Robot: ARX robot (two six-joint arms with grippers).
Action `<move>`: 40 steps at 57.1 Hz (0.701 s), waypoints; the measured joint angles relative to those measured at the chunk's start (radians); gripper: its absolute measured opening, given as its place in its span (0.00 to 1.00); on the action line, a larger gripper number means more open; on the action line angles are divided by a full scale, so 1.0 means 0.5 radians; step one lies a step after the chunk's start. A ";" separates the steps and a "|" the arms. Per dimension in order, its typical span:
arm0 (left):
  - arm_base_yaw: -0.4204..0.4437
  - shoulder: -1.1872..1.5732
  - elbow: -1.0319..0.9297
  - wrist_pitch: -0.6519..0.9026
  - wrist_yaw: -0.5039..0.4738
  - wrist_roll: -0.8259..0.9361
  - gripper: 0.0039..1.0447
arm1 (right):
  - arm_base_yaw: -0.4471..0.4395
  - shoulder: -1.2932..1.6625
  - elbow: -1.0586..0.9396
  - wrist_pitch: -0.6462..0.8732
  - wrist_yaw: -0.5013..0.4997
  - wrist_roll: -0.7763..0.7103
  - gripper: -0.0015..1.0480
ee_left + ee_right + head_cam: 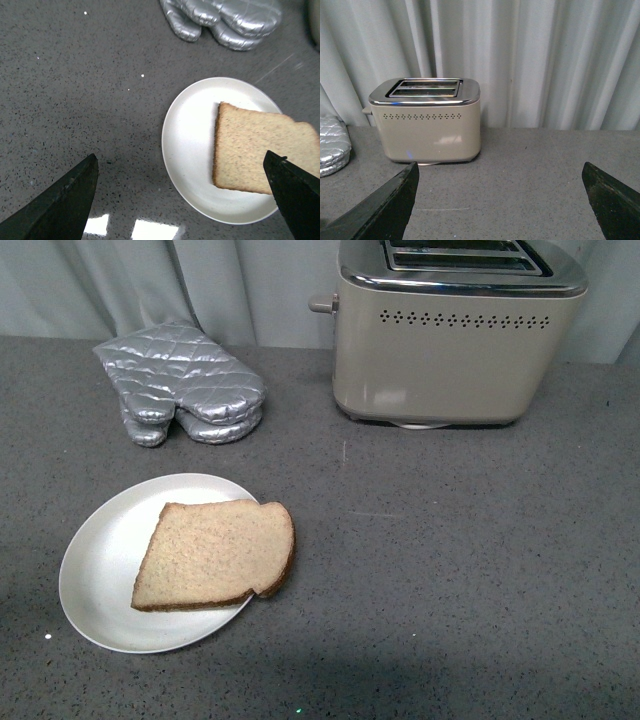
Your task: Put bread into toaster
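Left pincer [180,156] spread, bread [255,150] below, off-centre

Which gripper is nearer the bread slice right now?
Left. The left gripper hangs open to the left of the plate, with the bread in its view. The right gripper faces the toaster, with no bread in its view.

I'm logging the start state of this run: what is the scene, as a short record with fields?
bread: flat on the white plate, one corner past its rim
toaster: upright at the back of the counter, no slice showing in its slots
oven mitts: lying left of the toaster
left claw: open, empty, to the left of the plate
right claw: open, empty, facing the toaster
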 joint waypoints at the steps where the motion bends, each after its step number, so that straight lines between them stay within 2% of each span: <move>1: 0.005 0.079 0.031 0.005 0.018 0.013 0.94 | 0.000 0.000 0.000 0.000 0.001 0.000 0.91; 18: 0.038 0.783 0.341 -0.044 0.150 0.174 0.94 | 0.000 0.000 0.000 0.000 0.001 0.000 0.91; 40: 0.038 1.264 0.661 -0.136 0.120 0.256 0.94 | 0.000 0.000 0.000 0.000 0.001 0.000 0.91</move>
